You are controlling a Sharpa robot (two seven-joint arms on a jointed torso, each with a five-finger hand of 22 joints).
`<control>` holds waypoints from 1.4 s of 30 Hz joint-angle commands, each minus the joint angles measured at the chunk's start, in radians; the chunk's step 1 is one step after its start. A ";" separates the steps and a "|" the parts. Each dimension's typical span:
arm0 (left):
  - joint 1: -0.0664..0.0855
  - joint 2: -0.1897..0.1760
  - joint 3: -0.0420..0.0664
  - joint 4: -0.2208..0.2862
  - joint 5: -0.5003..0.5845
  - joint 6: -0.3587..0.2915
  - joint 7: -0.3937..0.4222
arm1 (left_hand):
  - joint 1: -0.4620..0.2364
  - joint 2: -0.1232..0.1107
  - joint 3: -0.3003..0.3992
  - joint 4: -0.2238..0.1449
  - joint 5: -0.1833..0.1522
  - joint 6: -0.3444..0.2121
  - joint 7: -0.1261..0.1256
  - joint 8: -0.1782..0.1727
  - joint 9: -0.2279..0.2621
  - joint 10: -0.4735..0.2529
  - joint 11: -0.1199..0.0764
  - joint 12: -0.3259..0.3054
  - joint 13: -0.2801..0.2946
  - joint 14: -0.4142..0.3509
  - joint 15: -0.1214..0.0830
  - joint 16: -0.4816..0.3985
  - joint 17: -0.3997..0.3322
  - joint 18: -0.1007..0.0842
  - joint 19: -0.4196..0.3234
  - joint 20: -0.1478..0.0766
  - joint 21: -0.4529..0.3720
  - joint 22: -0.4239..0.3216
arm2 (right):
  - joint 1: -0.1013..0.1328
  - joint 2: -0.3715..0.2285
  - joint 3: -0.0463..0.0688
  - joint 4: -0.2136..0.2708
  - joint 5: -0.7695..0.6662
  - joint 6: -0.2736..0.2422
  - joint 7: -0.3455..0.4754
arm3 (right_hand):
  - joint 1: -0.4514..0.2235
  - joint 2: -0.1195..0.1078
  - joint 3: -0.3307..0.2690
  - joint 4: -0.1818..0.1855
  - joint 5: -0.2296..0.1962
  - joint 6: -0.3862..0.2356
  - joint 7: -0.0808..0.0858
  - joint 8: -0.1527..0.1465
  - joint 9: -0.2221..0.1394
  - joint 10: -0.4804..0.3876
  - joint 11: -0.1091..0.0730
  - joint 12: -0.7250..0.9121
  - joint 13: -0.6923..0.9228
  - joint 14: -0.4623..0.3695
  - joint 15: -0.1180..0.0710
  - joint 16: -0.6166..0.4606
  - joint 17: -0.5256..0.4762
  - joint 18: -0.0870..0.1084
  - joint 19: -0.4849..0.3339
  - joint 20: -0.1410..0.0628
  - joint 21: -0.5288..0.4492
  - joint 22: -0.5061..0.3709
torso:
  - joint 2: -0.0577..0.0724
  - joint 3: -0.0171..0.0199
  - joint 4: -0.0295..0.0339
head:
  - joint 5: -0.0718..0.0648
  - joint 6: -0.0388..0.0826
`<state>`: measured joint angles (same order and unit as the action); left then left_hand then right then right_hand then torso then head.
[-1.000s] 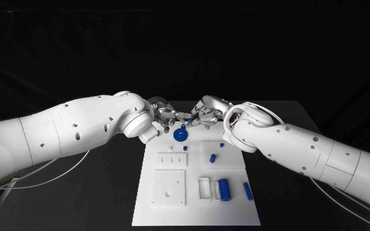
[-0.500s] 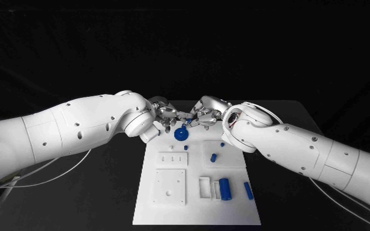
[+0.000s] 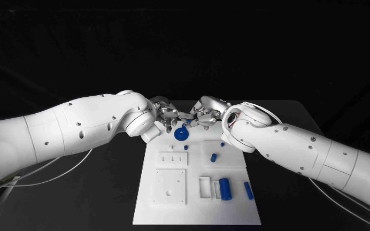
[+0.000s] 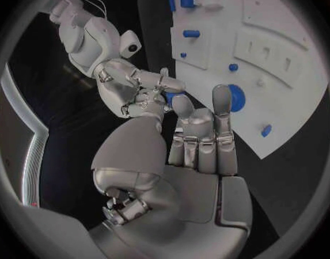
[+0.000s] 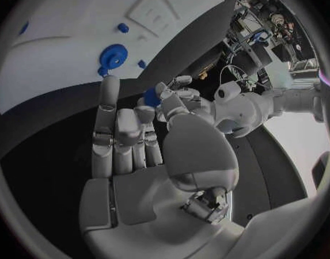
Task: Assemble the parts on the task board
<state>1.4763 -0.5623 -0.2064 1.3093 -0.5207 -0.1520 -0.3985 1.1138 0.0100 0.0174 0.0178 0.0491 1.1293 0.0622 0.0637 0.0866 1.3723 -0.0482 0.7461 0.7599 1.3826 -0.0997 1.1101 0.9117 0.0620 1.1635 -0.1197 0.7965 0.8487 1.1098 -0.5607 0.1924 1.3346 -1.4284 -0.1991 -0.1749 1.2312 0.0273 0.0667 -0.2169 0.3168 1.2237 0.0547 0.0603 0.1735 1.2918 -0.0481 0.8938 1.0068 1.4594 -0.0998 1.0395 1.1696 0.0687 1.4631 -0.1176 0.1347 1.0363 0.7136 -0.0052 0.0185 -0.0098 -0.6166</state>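
Note:
The white task board (image 3: pixel 197 209) lies lengthwise on the black table. Both hands meet above its far end. My left hand (image 3: pixel 166 114) and my right hand (image 3: pixel 207 113) touch fingertips around a small blue part (image 3: pixel 188 120), held well above the board. In the left wrist view the blue part (image 4: pixel 168 97) sits between my left hand's (image 4: pixel 197 149) fingertips and the right hand (image 4: pixel 132 89). The right wrist view shows the part (image 5: pixel 151 96) between my right hand (image 5: pixel 129 149) and the left hand (image 5: pixel 181 95). A blue gear (image 3: pixel 181 135) stands on the board right below them.
Nearer on the board lie a blue cylinder (image 3: pixel 224 188), a slim blue peg (image 3: pixel 247 190), a short blue peg (image 3: pixel 213 158) and two tiny blue studs (image 3: pixel 222 145). White slotted blocks (image 3: pixel 172 159) occupy the board's left half. Bare black table flanks the board.
Both hands stay together over the board's far end with the blue part between their fingertips. The left arm has shifted only slightly.

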 commanded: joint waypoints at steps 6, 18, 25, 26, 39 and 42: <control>0.000 0.002 0.000 -0.001 0.014 0.020 0.004 | 0.004 0.013 0.000 -0.010 0.000 0.012 -0.001 0.001 0.000 0.003 0.000 -0.007 0.000 -0.008 -0.001 -0.010 -0.006 -0.007 0.005 0.000 -0.015 0.014 | 0.000 0.005 0.000 -0.002 -0.004 0.014 0.000 | 0.010 0.001 0.006 0.001 0.004 0.032 -0.025 0.003 0.002 0.001 -0.004 0.000 0.002 0.003 -0.006 0.005 0.002 -0.015 0.033 -0.007 0.003 0.000 | 0.001 -0.0002 -0.0008 | -0.001 -0.001; 0.000 0.005 0.000 -0.005 0.016 0.026 0.005 | 0.029 0.036 0.006 -0.041 0.001 0.020 -0.003 0.001 0.002 -0.001 -0.001 -0.007 0.000 -0.011 -0.001 -0.015 -0.011 -0.008 0.008 0.000 -0.028 0.027 | 0.002 0.009 -0.003 -0.004 0.012 0.026 0.005 | 0.011 0.001 0.009 0.001 0.006 0.032 -0.025 0.003 0.002 0.001 -0.004 -0.001 0.002 0.003 -0.006 0.004 0.002 -0.015 0.032 -0.007 0.003 0.000 | 0.001 0.0002 0.0006 | 0.000 -0.004; 0.000 0.005 0.000 -0.007 0.015 0.035 0.000 | 0.060 0.058 0.017 -0.074 0.010 0.023 -0.005 0.001 0.003 -0.003 -0.002 -0.004 0.001 -0.011 -0.001 -0.014 -0.012 -0.008 0.010 0.001 -0.037 0.037 | 0.003 0.008 -0.004 -0.003 0.013 0.025 0.005 | 0.011 0.001 0.009 0.001 0.006 0.032 -0.025 0.003 0.002 0.001 -0.004 -0.001 0.002 0.003 -0.006 0.004 0.002 -0.015 0.032 -0.007 0.003 0.000 | 0.001 -0.0003 0.0003 | 0.001 -0.006; 0.000 0.005 0.000 -0.008 0.014 0.036 -0.001 | 0.069 0.060 0.021 -0.082 0.026 0.024 -0.006 0.001 0.003 -0.004 -0.002 -0.004 0.000 -0.011 -0.002 -0.014 -0.013 -0.008 0.011 0.001 -0.038 0.039 | 0.003 0.008 -0.004 -0.002 0.013 0.025 0.005 | 0.011 0.001 0.009 0.001 0.006 0.032 -0.025 0.003 0.002 0.001 -0.004 -0.001 0.002 0.003 -0.006 0.004 0.002 -0.015 0.032 -0.007 0.003 0.000 | 0.001 0.0001 0.0003 | 0.001 -0.006; -0.001 0.008 0.000 -0.016 0.010 0.048 -0.005 | 0.075 0.074 0.034 -0.118 0.145 0.016 -0.004 0.000 -0.003 -0.009 -0.002 0.002 -0.004 -0.013 -0.002 -0.012 -0.019 -0.008 0.023 0.001 -0.075 0.090 | 0.003 0.007 -0.004 -0.003 0.012 0.026 0.004 | 0.011 0.001 0.013 0.001 0.008 0.033 -0.025 0.003 0.004 0.001 -0.004 0.001 0.003 0.003 -0.006 0.005 0.003 -0.015 0.032 -0.007 0.003 0.000 | 0.001 -0.0001 -0.0007 | 0.002 -0.010; -0.001 0.007 0.000 -0.017 0.009 0.054 -0.003 | 0.075 0.077 0.045 -0.128 0.194 0.016 -0.005 0.000 -0.004 -0.011 -0.003 0.003 -0.004 -0.014 -0.002 -0.013 -0.020 -0.008 0.024 0.001 -0.079 0.096 | 0.003 0.006 -0.004 -0.004 0.012 0.027 0.003 | 0.011 0.001 0.013 0.001 0.008 0.033 -0.025 0.003 0.004 0.001 -0.004 0.001 0.003 0.003 -0.006 0.005 0.003 -0.015 0.032 -0.007 0.003 0.000 | 0.001 0.0001 0.0000 | 0.000 -0.011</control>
<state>1.4764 -0.5563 -0.2057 1.2936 -0.5130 -0.1203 -0.4083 1.1824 0.0786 0.0610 -0.1047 0.2293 1.1484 0.0571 0.0638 0.0833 1.3682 -0.0518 0.7447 0.7572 1.3754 -0.0998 1.0989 0.8930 0.0616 1.1777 -0.1198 0.7217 0.9439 1.1117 -0.5551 0.1870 1.3289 -1.4200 -0.1808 -0.1758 1.2378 0.0260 0.0721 -0.2168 0.3215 1.2241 0.0551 0.0604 0.1740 1.2938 -0.0461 0.8938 1.0091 1.4593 -0.0997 1.0395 1.1721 0.0687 1.4631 -0.1176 0.1349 1.0363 0.7144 -0.0052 0.0176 -0.0082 -0.6263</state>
